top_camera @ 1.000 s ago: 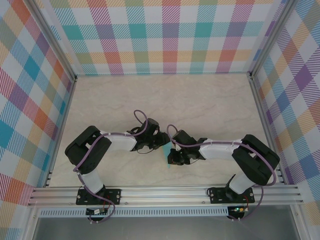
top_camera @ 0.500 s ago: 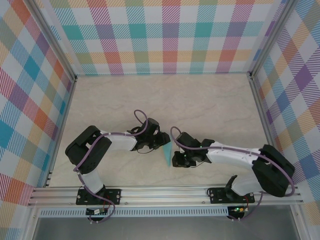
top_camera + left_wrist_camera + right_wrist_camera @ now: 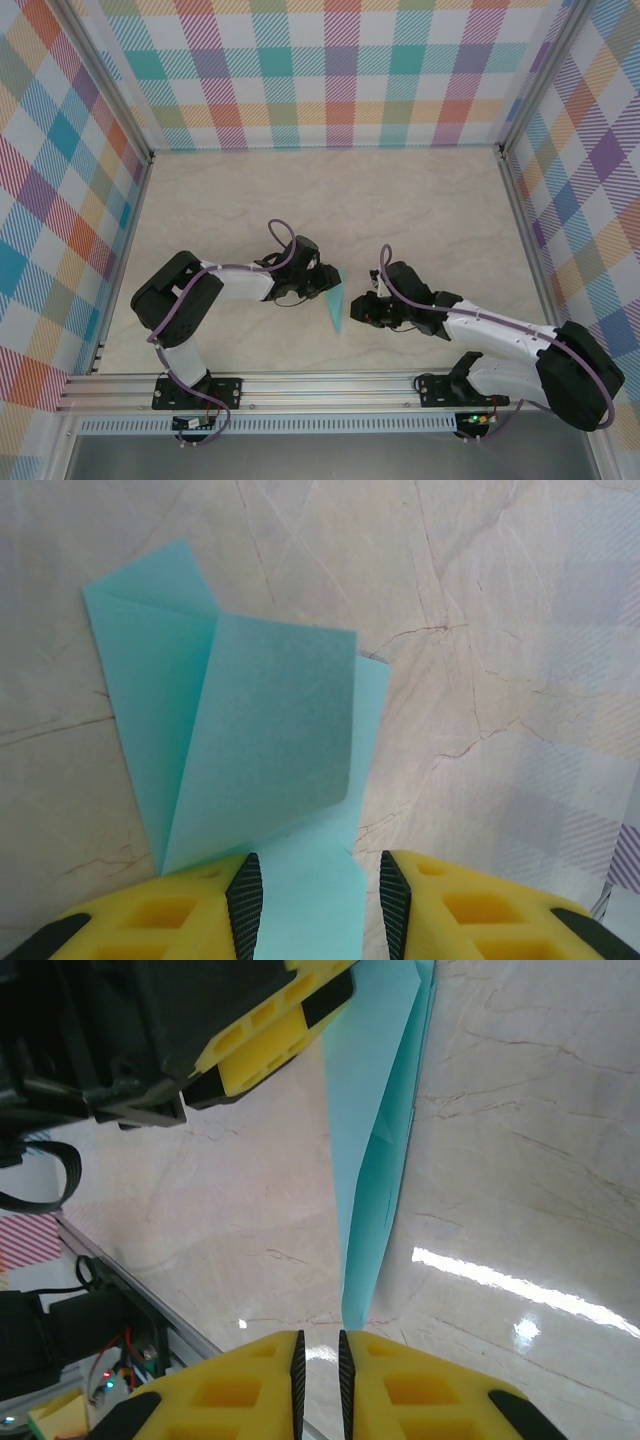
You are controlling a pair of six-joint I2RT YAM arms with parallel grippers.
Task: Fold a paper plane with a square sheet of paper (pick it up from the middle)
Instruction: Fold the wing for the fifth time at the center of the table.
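Observation:
The paper plane point(image 3: 336, 305) is a narrow light cyan dart on the marble table, its point aimed at the near edge. In the left wrist view the paper plane point(image 3: 270, 740) spreads two flaps ahead, and its tail runs back between the fingers of my left gripper point(image 3: 321, 865), which stands partly open around it. From above, my left gripper point(image 3: 322, 280) sits at the dart's far end. My right gripper point(image 3: 358, 312) is just right of the point, jaws nearly together with nothing between them. In the right wrist view the paper plane point(image 3: 375, 1160) ends just ahead of my right gripper point(image 3: 320, 1338).
An aluminium rail point(image 3: 330, 385) runs along the near edge behind the dart's point. Plaid walls point(image 3: 340, 70) enclose the table on three sides. The left gripper's yellow finger point(image 3: 270, 1045) shows at the upper left of the right wrist view.
My right arm has drawn back to the right, off the paper plane, uncovering its whole length. The left arm has stayed where it was.

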